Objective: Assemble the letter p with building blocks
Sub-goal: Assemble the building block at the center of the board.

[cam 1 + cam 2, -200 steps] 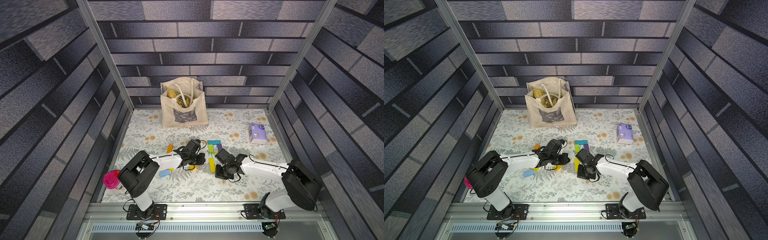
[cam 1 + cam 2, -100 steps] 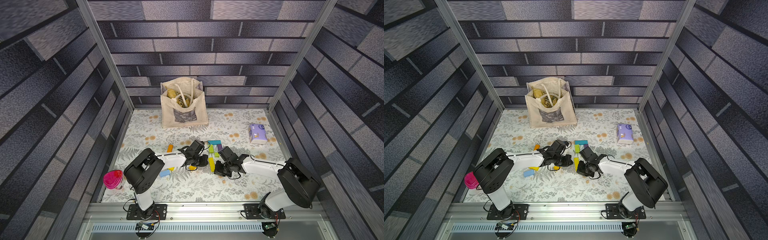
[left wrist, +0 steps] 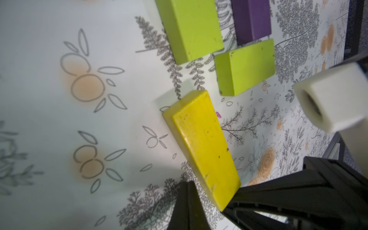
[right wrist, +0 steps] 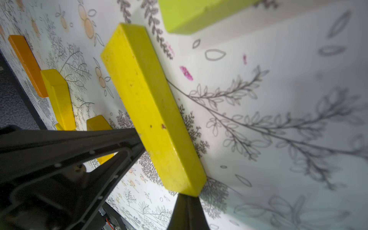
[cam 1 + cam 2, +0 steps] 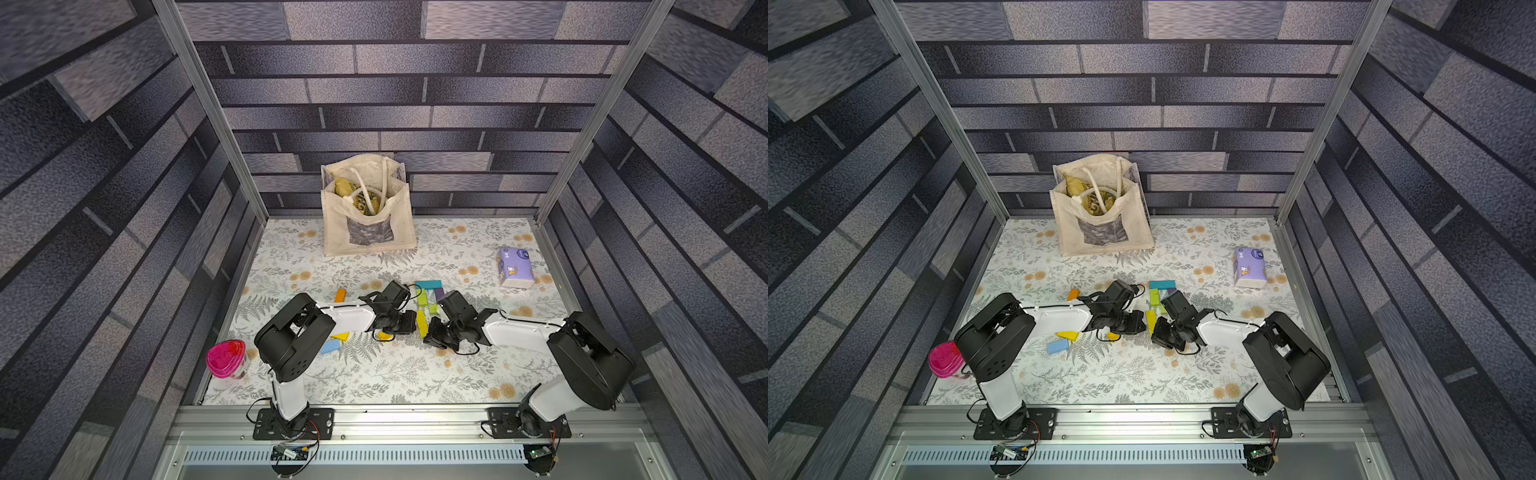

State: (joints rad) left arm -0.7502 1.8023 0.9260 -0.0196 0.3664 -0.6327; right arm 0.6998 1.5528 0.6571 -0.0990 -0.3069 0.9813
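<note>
Item: long yellow block point(image 5: 422, 324), flat mid-surface, just frontward of lime block point(image 5: 421, 297). Left gripper point(image 3: 187, 203) and right gripper point(image 4: 187, 209): jaws together, empty, flanking its near end. Handling: nudge evenly from both sides, keeping the stem straight.

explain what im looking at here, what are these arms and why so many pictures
Two white-and-black robot arms are bolted to the front edge of a table covered with a flowered cloth. Both top views look down on the whole scene from overhead. The other two pictures come from a camera on each arm's wrist, close to the work. On the cloth lie small coloured building blocks, a tote bag, a purple tissue pack and a pink-lidded cup. The left claw and the right claw are both shut and hold nothing. Their tips are right at the long yellow block.
</note>
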